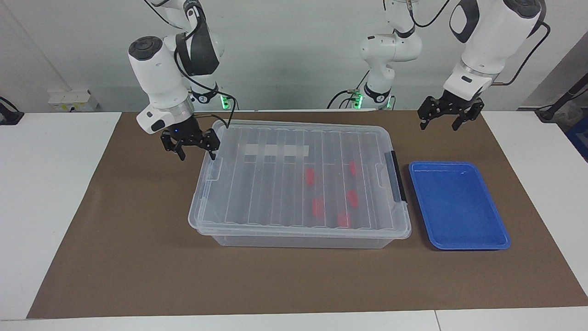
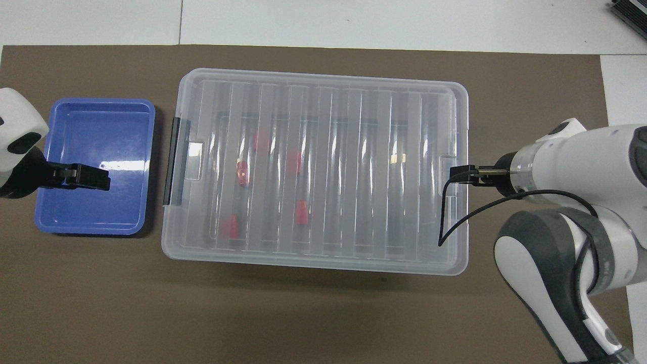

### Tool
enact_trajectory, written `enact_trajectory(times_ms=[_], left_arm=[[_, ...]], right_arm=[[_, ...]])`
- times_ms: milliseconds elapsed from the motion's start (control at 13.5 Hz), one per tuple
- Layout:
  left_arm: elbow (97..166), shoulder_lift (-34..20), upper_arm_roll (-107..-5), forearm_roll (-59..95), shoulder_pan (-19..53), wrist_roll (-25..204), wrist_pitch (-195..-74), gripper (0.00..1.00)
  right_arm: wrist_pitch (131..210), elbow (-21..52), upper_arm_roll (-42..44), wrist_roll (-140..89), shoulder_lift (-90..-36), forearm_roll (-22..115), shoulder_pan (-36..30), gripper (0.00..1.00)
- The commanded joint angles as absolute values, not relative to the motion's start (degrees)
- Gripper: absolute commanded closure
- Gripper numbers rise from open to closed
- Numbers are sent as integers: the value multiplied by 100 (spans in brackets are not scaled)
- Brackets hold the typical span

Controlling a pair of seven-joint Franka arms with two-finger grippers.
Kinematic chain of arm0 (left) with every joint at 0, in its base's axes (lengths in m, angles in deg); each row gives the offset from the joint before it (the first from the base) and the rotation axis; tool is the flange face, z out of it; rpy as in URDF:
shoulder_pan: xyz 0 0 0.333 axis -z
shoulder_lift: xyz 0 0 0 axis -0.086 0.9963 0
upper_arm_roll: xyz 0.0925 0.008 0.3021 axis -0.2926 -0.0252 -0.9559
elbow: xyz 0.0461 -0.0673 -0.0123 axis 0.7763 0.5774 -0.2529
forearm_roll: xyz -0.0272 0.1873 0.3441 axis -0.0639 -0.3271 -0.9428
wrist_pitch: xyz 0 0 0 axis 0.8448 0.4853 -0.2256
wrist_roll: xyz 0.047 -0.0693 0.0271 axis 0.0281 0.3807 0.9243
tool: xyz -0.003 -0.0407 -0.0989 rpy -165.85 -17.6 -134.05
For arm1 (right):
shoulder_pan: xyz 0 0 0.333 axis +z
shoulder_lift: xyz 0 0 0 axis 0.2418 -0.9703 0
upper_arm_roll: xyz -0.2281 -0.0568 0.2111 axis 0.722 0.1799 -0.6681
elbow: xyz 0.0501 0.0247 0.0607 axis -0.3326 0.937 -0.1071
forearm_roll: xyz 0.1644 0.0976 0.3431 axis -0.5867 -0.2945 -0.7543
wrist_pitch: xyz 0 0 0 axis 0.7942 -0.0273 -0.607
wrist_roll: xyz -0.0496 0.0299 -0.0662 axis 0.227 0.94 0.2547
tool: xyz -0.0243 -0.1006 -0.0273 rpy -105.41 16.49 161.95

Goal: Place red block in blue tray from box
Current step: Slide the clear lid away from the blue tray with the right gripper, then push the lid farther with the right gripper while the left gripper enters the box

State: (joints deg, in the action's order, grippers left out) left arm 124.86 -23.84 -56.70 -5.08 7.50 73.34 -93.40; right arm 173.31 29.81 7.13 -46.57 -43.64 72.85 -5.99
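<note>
The box point(image 1: 257, 184) point(image 2: 384, 172) stands mid-table with its ribbed clear lid on. Several red blocks show through the lid toward the tray's end; one red block point(image 1: 318, 207) point(image 2: 243, 172) lies among them. The blue tray point(image 1: 459, 207) point(image 2: 96, 212) sits beside the box at the left arm's end and holds nothing. My right gripper point(image 1: 196, 155) point(image 2: 457, 174) is open at the lid's edge, at the box's end toward the right arm. My left gripper point(image 1: 440, 125) point(image 2: 103, 179) hangs open over the tray, holding nothing.
A dark grey clip handle point(image 1: 397, 177) point(image 2: 172, 162) closes the box's end beside the tray. A brown mat point(image 1: 138, 257) covers the table under everything. The right arm's black cable point(image 2: 455, 217) loops over the lid's corner.
</note>
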Motion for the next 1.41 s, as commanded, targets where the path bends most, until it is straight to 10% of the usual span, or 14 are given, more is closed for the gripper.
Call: enact_trajectory(times_ms=[0, 1337], left_arm=[[12626, -2508, -5706, -413, 792, 7368, -9529, 0], [13082, -2526, -5662, -140, 1414, 8648, -10653, 0]], right_arm=[[17496, 3312, 722, -4644, -4228, 7174, -687, 0], [17382, 3444, 731, -3159, -4157, 7174, -1996, 0]])
